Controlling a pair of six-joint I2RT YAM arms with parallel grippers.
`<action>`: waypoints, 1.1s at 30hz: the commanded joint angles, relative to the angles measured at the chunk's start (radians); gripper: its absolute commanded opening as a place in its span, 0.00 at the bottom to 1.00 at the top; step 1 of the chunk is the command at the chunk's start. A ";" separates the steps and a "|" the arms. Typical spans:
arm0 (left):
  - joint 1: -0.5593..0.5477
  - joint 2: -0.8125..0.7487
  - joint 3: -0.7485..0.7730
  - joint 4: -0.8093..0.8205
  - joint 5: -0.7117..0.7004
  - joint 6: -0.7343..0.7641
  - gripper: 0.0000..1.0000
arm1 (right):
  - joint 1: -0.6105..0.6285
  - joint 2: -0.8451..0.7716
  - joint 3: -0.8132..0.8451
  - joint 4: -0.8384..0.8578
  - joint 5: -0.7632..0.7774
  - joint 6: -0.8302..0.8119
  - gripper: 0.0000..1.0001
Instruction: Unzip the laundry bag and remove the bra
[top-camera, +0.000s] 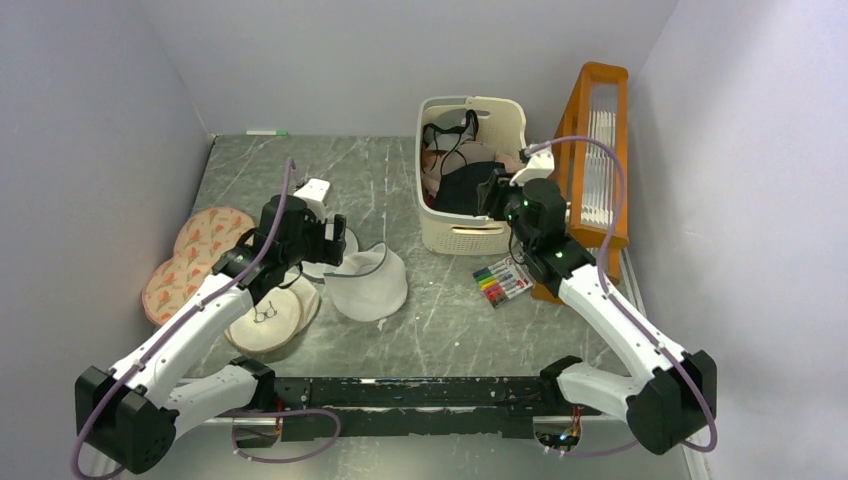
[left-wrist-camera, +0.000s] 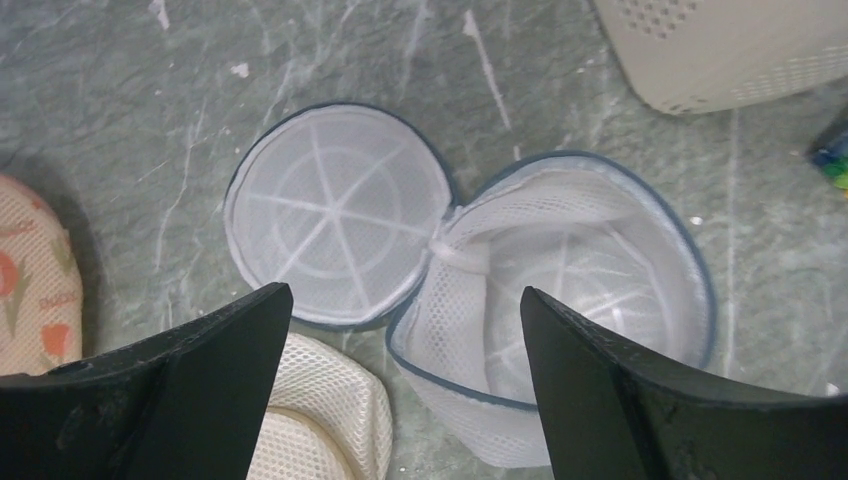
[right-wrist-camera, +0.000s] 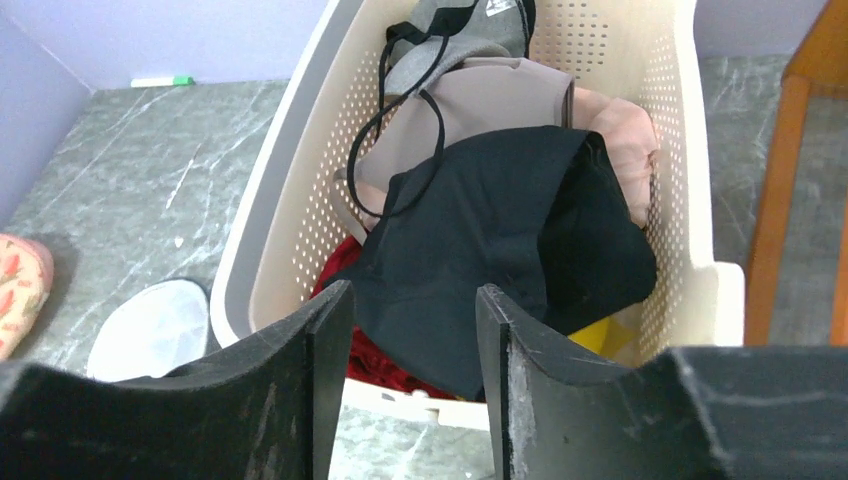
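Left fingers (left-wrist-camera: 200, 370) spread above your unzipped laundry bag (left-wrist-camera: 560, 290)
Your right fingers (right-wrist-camera: 290, 400) are apart too, bra (right-wrist-camera: 480, 240) lying in the basket (right-wrist-camera: 310, 200).

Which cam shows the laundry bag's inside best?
Left wrist: looks straight down into the unzipped laundry bag, both halves laid open. Top external shows it small and side-on. Right wrist catches only a white sliver.

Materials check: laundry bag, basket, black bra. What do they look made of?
Laundry bag: white translucent mesh fabric with a visible open weave, paler stiff ribs in the round panels and a dark bound rim. Probably synthetic.
Basket: rigid cream plastic, smooth and matte, with rows of small holes.
Bra: smooth matte black fabric that drapes in soft folds. The fibre can't be told.
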 joint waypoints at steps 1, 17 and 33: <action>0.017 0.054 0.006 -0.018 -0.136 -0.045 0.98 | -0.002 -0.084 -0.043 -0.030 -0.007 -0.067 0.50; 0.398 0.379 0.077 -0.032 0.032 -0.037 0.74 | -0.002 -0.233 -0.162 0.027 -0.038 -0.141 0.56; 0.360 0.764 0.413 -0.164 0.000 0.102 0.59 | -0.002 -0.248 -0.174 0.036 -0.025 -0.149 0.55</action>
